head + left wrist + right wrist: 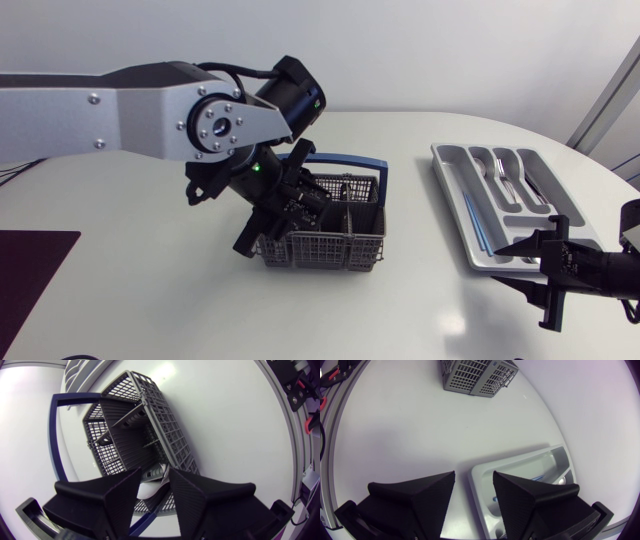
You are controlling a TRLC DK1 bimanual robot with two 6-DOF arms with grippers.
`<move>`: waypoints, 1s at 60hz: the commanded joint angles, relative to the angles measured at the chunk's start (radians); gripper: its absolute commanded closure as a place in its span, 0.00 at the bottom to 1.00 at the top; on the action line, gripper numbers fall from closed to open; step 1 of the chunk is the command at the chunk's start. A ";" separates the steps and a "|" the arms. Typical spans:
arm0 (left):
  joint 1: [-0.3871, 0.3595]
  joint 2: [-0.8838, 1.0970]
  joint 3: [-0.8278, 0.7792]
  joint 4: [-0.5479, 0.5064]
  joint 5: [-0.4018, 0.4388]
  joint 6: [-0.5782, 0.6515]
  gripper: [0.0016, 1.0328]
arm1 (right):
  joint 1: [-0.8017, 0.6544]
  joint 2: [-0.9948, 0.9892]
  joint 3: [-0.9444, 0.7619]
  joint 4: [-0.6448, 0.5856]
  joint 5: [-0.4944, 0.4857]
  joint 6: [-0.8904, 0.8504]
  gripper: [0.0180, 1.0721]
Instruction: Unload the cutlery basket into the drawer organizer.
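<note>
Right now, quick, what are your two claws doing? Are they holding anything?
Left gripper: open at the cutlery basket, a pale utensil between its fingers.
Right gripper: open, holding nothing, by the drawer organizer.

No text, label, brand, number or sign can be read in any of the views. The cutlery basket (320,245), the drawer organizer (447,185), the desk (140,290), the left arm (120,115) and the right arm (600,270) show no legible print.
</note>
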 commanded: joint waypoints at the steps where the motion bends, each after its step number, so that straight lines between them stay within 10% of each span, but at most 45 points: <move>1: 0.001 0.016 0.022 -0.017 -0.003 0.039 0.62 | 0.026 -0.033 -0.023 0.006 -0.006 0.061 0.46; 33: 0.116 -0.084 -0.042 -0.005 0.170 -0.275 0.50 | 0.796 -0.212 0.262 -0.017 0.163 1.232 0.46; 60: 0.199 -0.165 -0.220 0.184 0.262 -0.424 0.48 | 1.137 0.174 0.467 0.157 0.332 1.536 0.46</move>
